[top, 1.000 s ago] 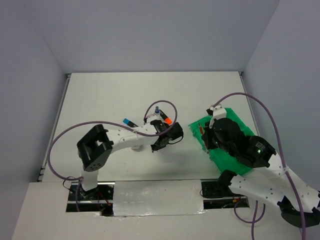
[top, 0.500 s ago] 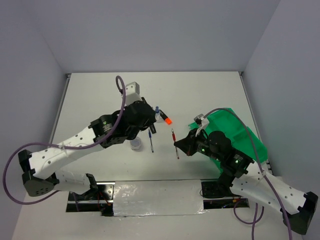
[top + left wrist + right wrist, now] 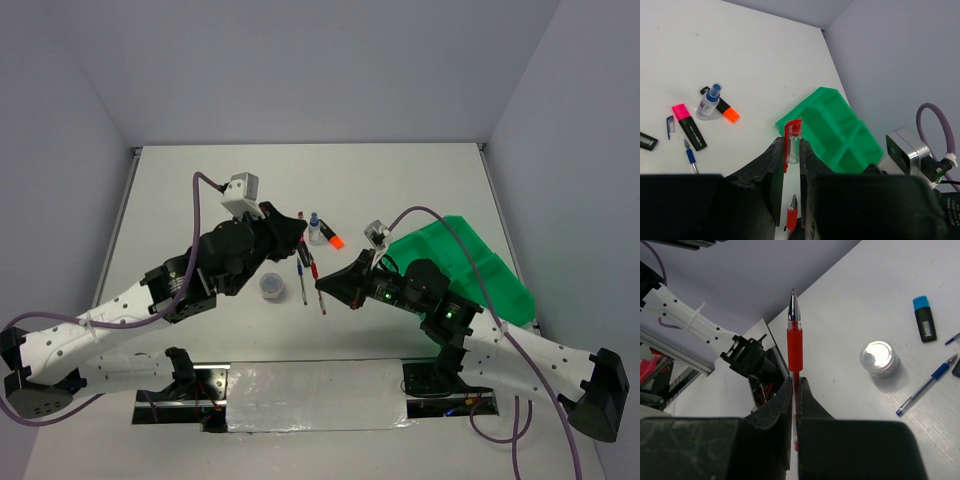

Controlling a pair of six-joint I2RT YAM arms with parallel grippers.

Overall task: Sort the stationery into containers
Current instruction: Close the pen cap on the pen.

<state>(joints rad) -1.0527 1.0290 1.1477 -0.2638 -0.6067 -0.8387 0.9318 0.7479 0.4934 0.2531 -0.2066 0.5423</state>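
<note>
White counter (image 3: pixel 200 190) is enclosed by plain grey walls, and both arms are stretched toward its middle. The left tool (image 3: pixel 790 150) is pinched on a clear cap (image 3: pixel 793 135) with a red clip, held above the counter. The right tool (image 3: pixel 795 390) is pressed together on the red pen (image 3: pixel 794 337), which is gripped by its barrel with the tip pointing away from the fingers. In the top view the two tools are seen close together, and the pen tip is seen just below the cap in the left wrist view.

The green tray (image 3: pixel 470 262) is set at the right side of the counter, well apart from the loose items. The bottle (image 3: pixel 709 101) is seen against the orange highlighter (image 3: pixel 726 110). The pink highlighter (image 3: pixel 688 126) lies near them, with the blue pen (image 3: pixel 690 157) just beside it. The tub (image 3: pixel 879 356) rests on the counter near the blue pen and the blue highlighter (image 3: pixel 923 320), touching neither.
</note>
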